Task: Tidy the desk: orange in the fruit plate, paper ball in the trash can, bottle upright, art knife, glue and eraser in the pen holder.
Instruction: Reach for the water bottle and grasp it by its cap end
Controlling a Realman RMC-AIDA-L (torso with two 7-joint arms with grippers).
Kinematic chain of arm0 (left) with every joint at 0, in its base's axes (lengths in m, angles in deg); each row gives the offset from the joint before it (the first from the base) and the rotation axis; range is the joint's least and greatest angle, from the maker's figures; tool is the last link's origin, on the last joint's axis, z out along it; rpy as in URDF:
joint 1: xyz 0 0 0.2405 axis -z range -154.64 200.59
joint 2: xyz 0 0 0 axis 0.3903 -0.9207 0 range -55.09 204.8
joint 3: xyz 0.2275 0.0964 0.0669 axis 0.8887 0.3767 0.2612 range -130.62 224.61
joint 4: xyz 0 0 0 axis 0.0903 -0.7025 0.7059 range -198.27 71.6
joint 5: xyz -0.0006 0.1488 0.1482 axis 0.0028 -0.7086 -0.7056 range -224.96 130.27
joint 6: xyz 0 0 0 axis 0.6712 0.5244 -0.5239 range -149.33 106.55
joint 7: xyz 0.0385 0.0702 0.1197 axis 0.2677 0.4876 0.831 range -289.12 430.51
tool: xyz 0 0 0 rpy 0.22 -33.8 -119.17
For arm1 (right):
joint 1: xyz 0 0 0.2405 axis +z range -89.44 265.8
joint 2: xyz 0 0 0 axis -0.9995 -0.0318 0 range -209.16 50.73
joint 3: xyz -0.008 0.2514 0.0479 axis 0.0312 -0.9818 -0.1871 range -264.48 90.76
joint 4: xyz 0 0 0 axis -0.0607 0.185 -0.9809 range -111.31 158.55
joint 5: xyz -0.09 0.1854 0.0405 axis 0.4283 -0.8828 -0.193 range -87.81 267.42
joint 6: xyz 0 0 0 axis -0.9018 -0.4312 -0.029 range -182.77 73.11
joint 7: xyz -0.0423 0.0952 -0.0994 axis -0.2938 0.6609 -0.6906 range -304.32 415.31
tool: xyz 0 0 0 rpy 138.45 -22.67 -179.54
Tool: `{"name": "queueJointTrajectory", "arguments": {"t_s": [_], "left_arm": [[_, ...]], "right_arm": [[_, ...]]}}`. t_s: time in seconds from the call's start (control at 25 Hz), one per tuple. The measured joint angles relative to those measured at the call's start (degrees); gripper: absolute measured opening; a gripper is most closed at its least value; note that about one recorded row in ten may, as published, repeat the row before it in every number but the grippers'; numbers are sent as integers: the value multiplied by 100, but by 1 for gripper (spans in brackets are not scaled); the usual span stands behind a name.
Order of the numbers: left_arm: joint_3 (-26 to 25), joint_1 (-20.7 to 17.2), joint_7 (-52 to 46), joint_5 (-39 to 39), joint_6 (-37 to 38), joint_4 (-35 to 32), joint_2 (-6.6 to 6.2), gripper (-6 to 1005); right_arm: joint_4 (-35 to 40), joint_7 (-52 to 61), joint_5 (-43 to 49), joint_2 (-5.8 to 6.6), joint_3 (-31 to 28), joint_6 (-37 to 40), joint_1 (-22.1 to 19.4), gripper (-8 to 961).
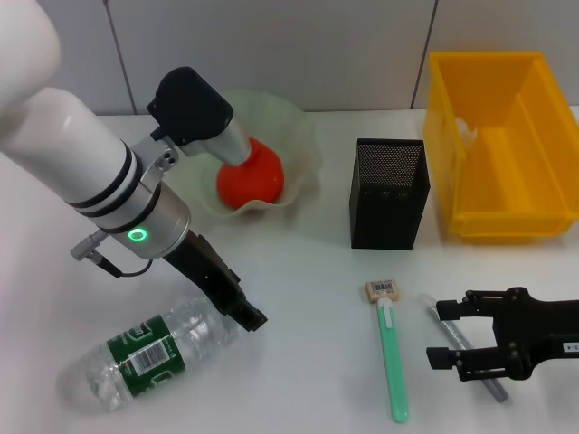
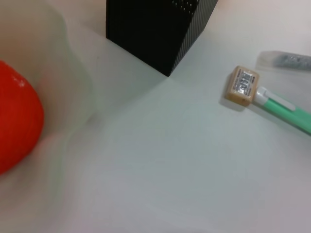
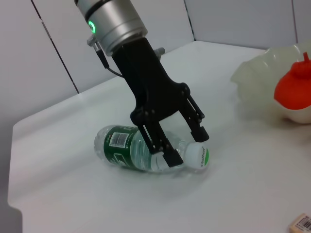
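Note:
The bottle (image 1: 149,354) lies on its side at the table's front left, white cap (image 3: 198,156) pointing right. My left gripper (image 3: 185,144) is open, one finger on each side of the bottle's neck. The orange (image 1: 251,177) rests in the fruit plate (image 1: 303,136). By the pen holder (image 1: 387,193) lie the eraser (image 1: 383,289), the green art knife (image 1: 392,362) and the grey glue stick (image 1: 463,351). My right gripper (image 1: 448,334) is open, hovering above the glue. The paper ball (image 1: 467,130) lies in the yellow trash can (image 1: 502,221).
The trash can stands at the back right, close beside the pen holder. The eraser (image 2: 242,86) touches the art knife's (image 2: 286,112) white end. A grey wall runs behind the table. The left arm's bulk (image 1: 99,172) hangs over the left half.

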Motion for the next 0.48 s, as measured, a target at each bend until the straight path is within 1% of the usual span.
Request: {"name": "queueJointTrajectory", "arguments": {"t_s": [0.12,0.16,0.48], "left_arm": [[71,0,-2,-11,-74,42,0,755],[177,-12,-15,-17,-200,75,0,755],[208,-29,-2,-21,-286,186,0,754]], "right_arm": [[0,0,-3,-7,-43,0,6,783],[0,0,-3,-10,-56,0,9,783],[0,0,-4,-19,-73,1,11,783]]}}
